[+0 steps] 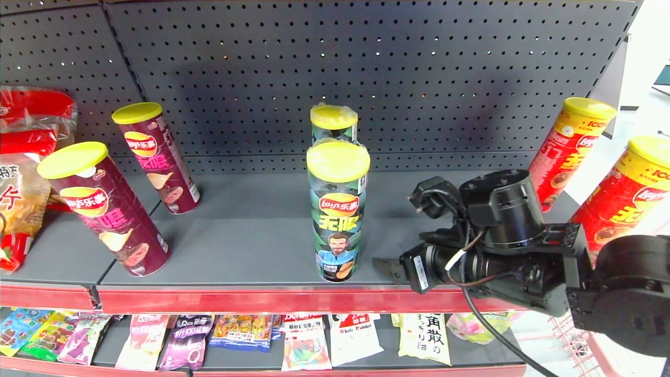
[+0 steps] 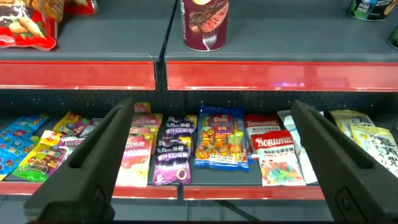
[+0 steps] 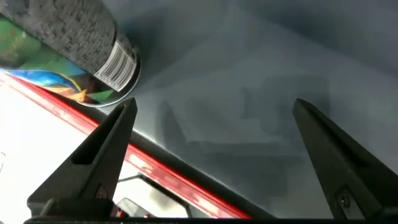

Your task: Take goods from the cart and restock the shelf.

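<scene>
Green and upright, the chip can (image 1: 337,209) stood near the front edge of the grey shelf (image 1: 251,230), about midway along it. A second green can (image 1: 334,123) stood right behind it, toward the pegboard (image 1: 366,63) at the back.

My right end effector (image 1: 384,267) hung just to the right of the front can, at the shelf's red lip (image 1: 235,301), near the can but apart from it. Its fingers (image 3: 106,149) were spread wide with nothing between them.

My left end effector (image 2: 211,107) was spread too and held nothing. It faced the lower shelf (image 2: 249,191), where snack packets (image 2: 217,140) lay in a row under the red lip.

To the left on the upper shelf stood a purple can (image 1: 102,207) near the front and another purple can (image 1: 156,157) farther back. Beside them at the far left were snack bags (image 1: 21,173). To the right were a red can (image 1: 570,149) and a nearer red can (image 1: 625,193).
</scene>
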Motion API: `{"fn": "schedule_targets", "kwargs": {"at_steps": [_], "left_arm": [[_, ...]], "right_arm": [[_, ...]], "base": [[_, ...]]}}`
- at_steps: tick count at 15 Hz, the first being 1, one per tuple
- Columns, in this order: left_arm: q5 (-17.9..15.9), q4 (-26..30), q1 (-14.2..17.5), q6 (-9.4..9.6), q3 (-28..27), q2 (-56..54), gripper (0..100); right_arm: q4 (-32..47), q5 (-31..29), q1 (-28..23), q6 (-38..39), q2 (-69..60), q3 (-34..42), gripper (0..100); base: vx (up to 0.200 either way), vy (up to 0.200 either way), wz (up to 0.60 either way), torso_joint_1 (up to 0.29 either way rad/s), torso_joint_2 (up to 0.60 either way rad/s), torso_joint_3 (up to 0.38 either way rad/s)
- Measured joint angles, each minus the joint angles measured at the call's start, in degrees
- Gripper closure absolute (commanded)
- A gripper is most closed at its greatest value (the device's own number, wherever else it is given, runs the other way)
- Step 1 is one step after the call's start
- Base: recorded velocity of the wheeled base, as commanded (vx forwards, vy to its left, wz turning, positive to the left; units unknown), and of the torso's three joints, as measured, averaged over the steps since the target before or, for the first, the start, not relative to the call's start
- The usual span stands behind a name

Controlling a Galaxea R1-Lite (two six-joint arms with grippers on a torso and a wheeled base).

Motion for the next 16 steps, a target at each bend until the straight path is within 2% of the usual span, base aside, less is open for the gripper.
{"fn": "schedule_targets", "kwargs": {"at_steps": [16], "left_arm": [[0.0, 0.0, 0.0, 0.05, 0.0, 0.0, 0]], "right_arm": [[-0.2, -0.8, 2.1, -1.0, 5.4, -5.4, 0]], "base": [[0.0, 0.0, 0.0, 0.0, 0.0, 0.0]]}}
